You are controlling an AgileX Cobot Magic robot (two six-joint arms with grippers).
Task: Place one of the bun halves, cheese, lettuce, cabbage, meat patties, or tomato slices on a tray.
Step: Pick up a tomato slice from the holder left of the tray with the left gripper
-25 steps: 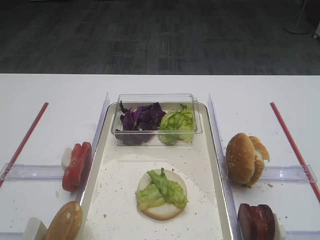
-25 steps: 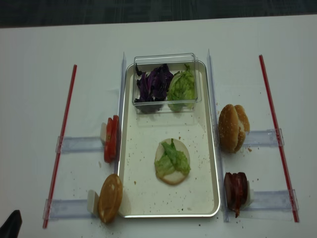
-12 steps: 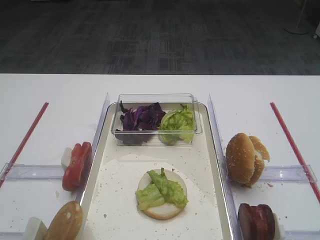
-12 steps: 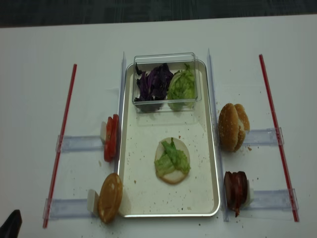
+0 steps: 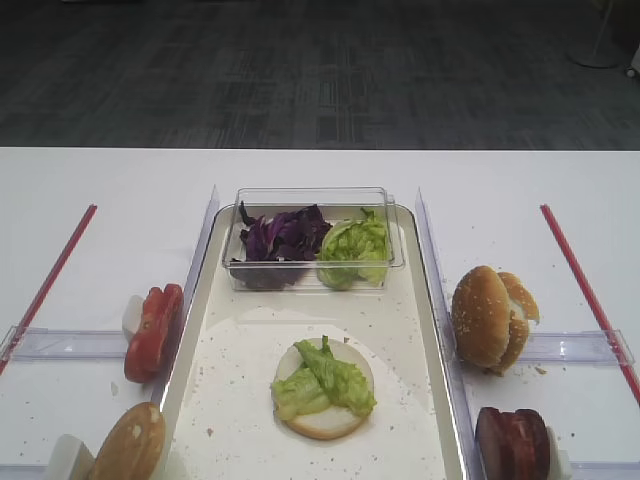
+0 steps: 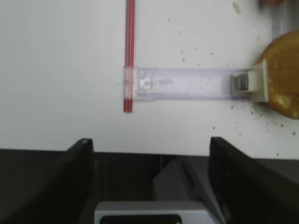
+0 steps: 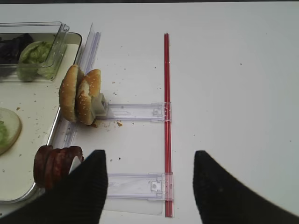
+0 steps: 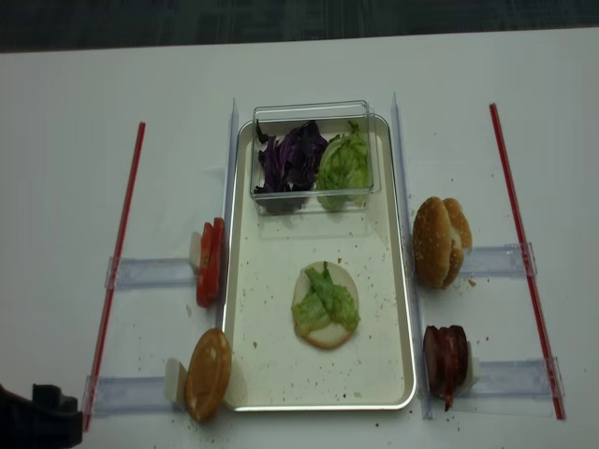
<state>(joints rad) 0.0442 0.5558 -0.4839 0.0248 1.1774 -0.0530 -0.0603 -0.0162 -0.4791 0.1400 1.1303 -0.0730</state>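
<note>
A pale bun half [image 5: 322,420] topped with lettuce [image 5: 325,378] lies on the silvery tray [image 5: 432,330]. Purple cabbage [image 5: 280,238] and more lettuce [image 5: 352,248] fill a clear tub at the tray's far end. Left of the tray stand tomato slices [image 5: 153,332] and a bun half [image 5: 132,445]. To its right are bun halves [image 5: 490,318] and meat patties [image 5: 512,443]. No cheese shows. My right gripper [image 7: 149,186] hangs open and empty over the table, right of the patties [image 7: 53,163]. My left gripper [image 6: 161,182] is open and empty at the table's near edge.
Red strips [image 8: 120,253] [image 8: 519,243] run along both sides of the table. Clear plastic rails [image 7: 135,184] [image 6: 187,83] hold the upright food. Upright clear walls [image 5: 205,240] flank the tray. Crumbs dot the tray floor and the table.
A dark part of my left arm has pushed further into the bottom left corner of the realsense view. The food has not moved.
</note>
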